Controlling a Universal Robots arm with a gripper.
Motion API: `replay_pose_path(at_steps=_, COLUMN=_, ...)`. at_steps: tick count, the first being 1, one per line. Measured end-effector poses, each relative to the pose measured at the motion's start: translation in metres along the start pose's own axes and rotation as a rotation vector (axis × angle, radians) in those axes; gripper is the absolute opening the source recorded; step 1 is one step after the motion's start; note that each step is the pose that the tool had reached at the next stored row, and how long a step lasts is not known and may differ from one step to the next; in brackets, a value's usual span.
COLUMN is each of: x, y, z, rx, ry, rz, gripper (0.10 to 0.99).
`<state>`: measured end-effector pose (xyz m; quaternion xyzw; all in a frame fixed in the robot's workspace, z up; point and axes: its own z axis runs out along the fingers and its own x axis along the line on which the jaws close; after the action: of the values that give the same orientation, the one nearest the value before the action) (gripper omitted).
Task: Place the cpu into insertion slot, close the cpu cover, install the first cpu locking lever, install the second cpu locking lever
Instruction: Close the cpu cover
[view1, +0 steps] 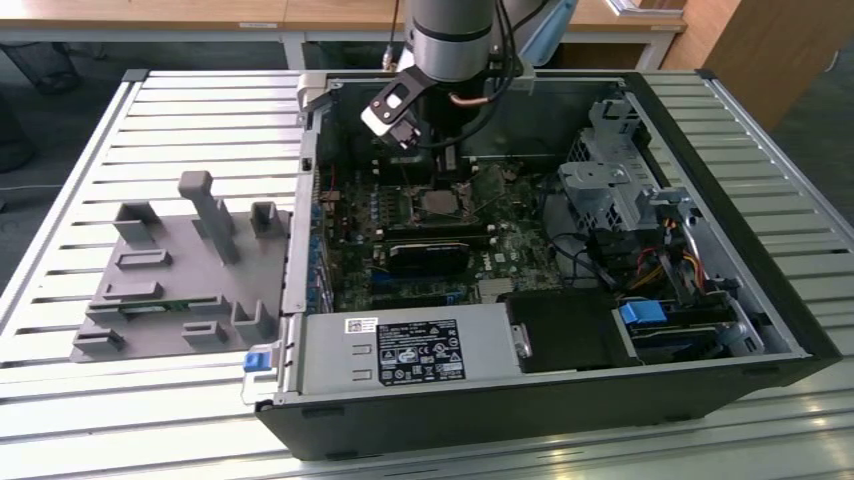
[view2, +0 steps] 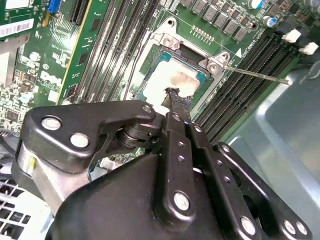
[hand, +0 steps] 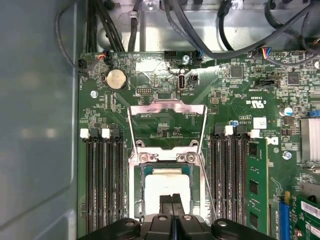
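First wrist view looks straight down on the green motherboard, where the cpu lies flat inside the insertion slot, its pale metal face up. The cpu cover is swung open and lies back on the board beyond the slot, on the side away from the pincer, with green board showing through its square window. A thin locking lever runs along one side of the slot, between it and a bank of memory slots. The pincer is narrow, its two black fingers pressed together with nothing between them, and the tips stand over the near edge of the cpu; I cannot tell whether they touch it

In the second wrist view the joined tips of the pincer overlap the cpu, and the lever sticks out sideways from a corner of the slot

In the exterior view the arm reaches down into an open computer case on a slatted bench, the pincer just above the slot. A grey moulded tray sits on the bench at the exterior view's left of the case
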<state>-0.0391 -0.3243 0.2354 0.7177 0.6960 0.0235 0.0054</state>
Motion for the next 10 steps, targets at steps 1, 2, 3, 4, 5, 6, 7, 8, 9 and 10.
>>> replay_pose_path(at_steps=1, x=0.0001, y=0.0002, z=-0.0031, rx=0.0, ry=0.0002, rz=0.0, gripper=0.118)
replay_pose_path(at_steps=2, x=0.0002, y=0.0003, z=-0.0066, rx=0.0, ry=0.0, rz=0.0, gripper=0.118)
replay_pose_path(at_steps=3, x=0.0003, y=0.0004, z=-0.0103, rx=0.0, ry=0.0001, rz=0.0, gripper=0.118)
replay_pose_path(at_steps=4, x=0.0004, y=0.0006, z=-0.0142, rx=0.0, ry=0.0001, rz=0.0, gripper=0.118)
replay_pose_path(at_steps=5, x=0.0005, y=0.0007, z=-0.0183, rx=0.0, ry=0.0001, rz=0.0, gripper=0.118)
replay_pose_path(at_steps=6, x=0.0006, y=0.0009, z=-0.0227, rx=0.0, ry=0.0, rz=0.0, gripper=0.118)
replay_pose_path(at_steps=7, x=0.0007, y=0.0011, z=-0.0268, rx=0.0, ry=0.0, rz=0.0, gripper=0.118)
replay_pose_path(at_steps=8, x=0.0008, y=0.0012, z=-0.0296, rx=0.0, ry=0.0, rz=0.0, gripper=0.118)
replay_pose_path(at_steps=9, x=0.0007, y=0.0012, z=-0.0303, rx=0.0, ry=0.0, rz=0.0, gripper=0.118)
replay_pose_path(at_steps=10, x=0.0001, y=0.0013, z=-0.0302, rx=0.0, ry=0.0003, rz=0.0, gripper=0.118)
